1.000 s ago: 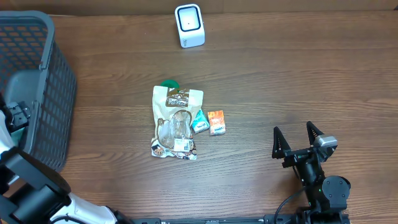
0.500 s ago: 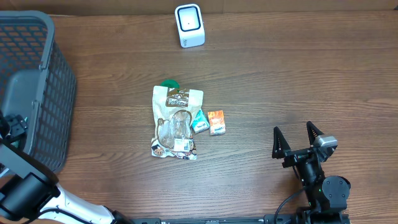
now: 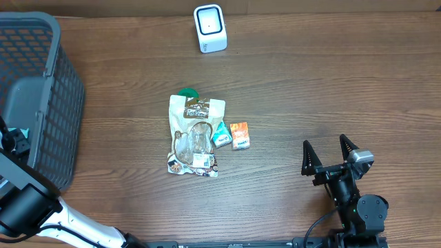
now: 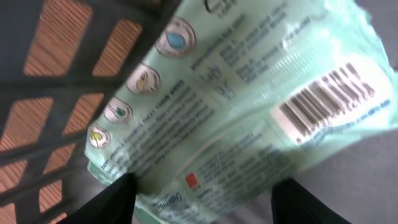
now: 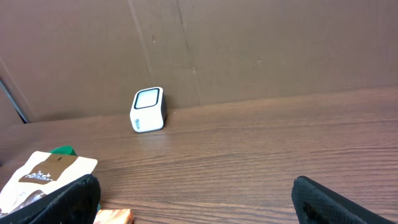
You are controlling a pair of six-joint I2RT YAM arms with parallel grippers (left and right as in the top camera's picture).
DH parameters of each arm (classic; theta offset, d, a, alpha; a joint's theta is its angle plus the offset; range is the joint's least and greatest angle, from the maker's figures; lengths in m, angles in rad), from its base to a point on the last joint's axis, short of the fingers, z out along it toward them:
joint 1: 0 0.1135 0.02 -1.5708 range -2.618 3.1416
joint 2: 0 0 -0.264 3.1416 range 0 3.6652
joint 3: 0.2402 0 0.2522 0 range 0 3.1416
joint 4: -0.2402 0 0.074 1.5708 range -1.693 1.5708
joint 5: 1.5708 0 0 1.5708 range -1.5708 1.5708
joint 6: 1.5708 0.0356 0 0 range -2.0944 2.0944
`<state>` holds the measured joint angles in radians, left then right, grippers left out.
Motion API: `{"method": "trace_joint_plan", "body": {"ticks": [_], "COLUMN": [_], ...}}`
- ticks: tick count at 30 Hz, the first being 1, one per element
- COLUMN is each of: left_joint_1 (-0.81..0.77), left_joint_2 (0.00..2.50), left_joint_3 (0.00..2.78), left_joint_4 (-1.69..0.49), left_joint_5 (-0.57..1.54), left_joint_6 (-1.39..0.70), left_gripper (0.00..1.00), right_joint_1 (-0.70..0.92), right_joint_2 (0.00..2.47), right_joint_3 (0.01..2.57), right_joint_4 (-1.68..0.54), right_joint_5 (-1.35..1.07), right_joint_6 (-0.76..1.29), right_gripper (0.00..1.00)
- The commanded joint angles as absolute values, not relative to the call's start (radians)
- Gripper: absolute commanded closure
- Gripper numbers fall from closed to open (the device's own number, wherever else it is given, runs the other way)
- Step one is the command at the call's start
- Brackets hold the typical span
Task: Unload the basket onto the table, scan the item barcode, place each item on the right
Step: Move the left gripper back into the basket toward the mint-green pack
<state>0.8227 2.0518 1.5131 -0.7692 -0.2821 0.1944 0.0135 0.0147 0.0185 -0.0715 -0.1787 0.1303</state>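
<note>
A pale green wipes pack (image 4: 236, 118) lies in the dark basket (image 4: 93, 74), its barcode (image 4: 326, 99) facing up at the right. My left gripper (image 4: 205, 186) reaches down into the basket (image 3: 62, 89) with its jaws on either side of the pack's near end. The left finger touches the pack and the right finger stands a little off it. In the overhead view that gripper (image 3: 15, 140) is mostly cut off by the picture's left edge. The white scanner (image 3: 209, 28) stands at the table's far edge. My right gripper (image 3: 331, 155) rests open and empty at the near right.
A white snack pouch (image 3: 196, 134), a small teal packet (image 3: 221, 135) and an orange packet (image 3: 239, 135) lie mid-table, with a green item (image 3: 188, 94) behind the pouch. A cardboard wall (image 5: 249, 43) backs the table behind the scanner (image 5: 148, 109).
The left arm has sunk deeper into the basket and its jaws have narrowed around the green pack. The right arm has not moved.
</note>
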Motion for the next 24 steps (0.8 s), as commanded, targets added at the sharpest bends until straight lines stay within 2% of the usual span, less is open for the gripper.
{"method": "trace_joint_plan", "body": {"ticks": [1, 3, 7, 8, 9, 17, 24], "left_joint_1": [0.825, 0.824, 0.810, 0.806, 0.802, 0.749, 0.693], "left_joint_2": [2.091, 2.091, 2.091, 2.091, 2.091, 2.060, 1.898], "left_joint_3": [1.506, 1.506, 1.506, 1.506, 1.506, 1.515, 1.548], "left_joint_4": [-0.754, -0.747, -0.748, -0.750, -0.751, -0.776, -0.797], "left_joint_5": [-0.280, -0.279, -0.269, -0.269, -0.269, -0.269, -0.269], "left_joint_6": [0.202, 0.201, 0.198, 0.198, 0.198, 0.175, 0.083], "left_gripper": [0.49, 0.57, 0.81, 0.92, 0.96, 0.96, 0.96], "right_joint_1": [0.011, 0.011, 0.011, 0.011, 0.011, 0.011, 0.011], "right_joint_2": [0.003, 0.003, 0.003, 0.003, 0.003, 0.003, 0.003], "right_joint_3": [0.008, 0.008, 0.008, 0.008, 0.008, 0.008, 0.008], "right_joint_4": [-0.065, -0.065, -0.065, -0.065, -0.065, -0.065, -0.065], "right_joint_5": [-0.174, -0.174, -0.174, -0.174, -0.174, -0.174, -0.174], "right_joint_6": [0.126, 0.126, 0.126, 0.126, 0.126, 0.126, 0.126], "right_gripper": [0.00, 0.00, 0.00, 0.00, 0.00, 0.00, 0.00]}}
